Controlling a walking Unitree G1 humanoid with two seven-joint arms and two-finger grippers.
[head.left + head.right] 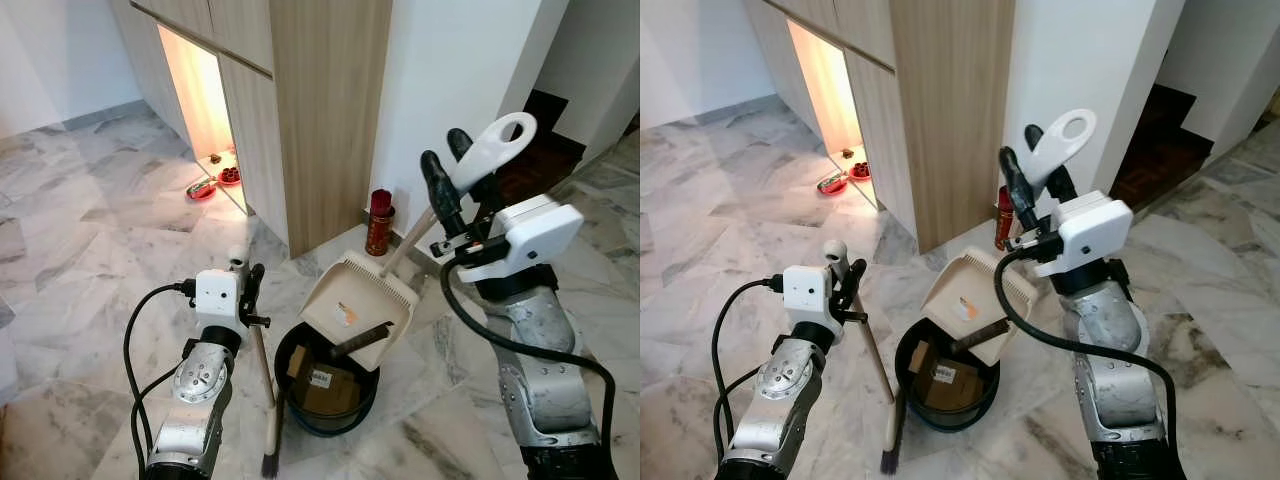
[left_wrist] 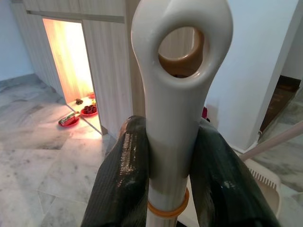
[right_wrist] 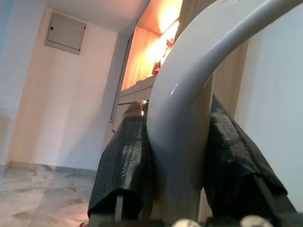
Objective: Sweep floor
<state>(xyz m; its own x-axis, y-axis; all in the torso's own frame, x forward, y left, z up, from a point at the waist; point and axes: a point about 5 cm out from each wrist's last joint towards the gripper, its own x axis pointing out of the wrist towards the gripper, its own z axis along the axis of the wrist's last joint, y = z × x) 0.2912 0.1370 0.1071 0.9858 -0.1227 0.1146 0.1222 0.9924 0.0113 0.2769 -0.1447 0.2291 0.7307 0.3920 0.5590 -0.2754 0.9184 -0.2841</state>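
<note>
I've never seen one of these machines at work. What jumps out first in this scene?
The right hand grips the white handle of a cream dustpan, tipped over a dark bin on the marble floor between the arms. The left hand clamps a broom whose bristles reach the floor beside the bin. Behind, a glowing cupboard niche opens in the wood cabinet.

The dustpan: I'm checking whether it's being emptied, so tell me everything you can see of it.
The dustpan is cream plastic with a toothed comb edge and a long pale handle ending in a white loop grip. The right gripper is shut on that grip, holding the pan tilted over the dark round bin, its lip dipping towards the opening. An orange scrap lies on the pan's face and a dark stick-like piece sits at its lower lip. Cardboard lies in the bin below.
</note>
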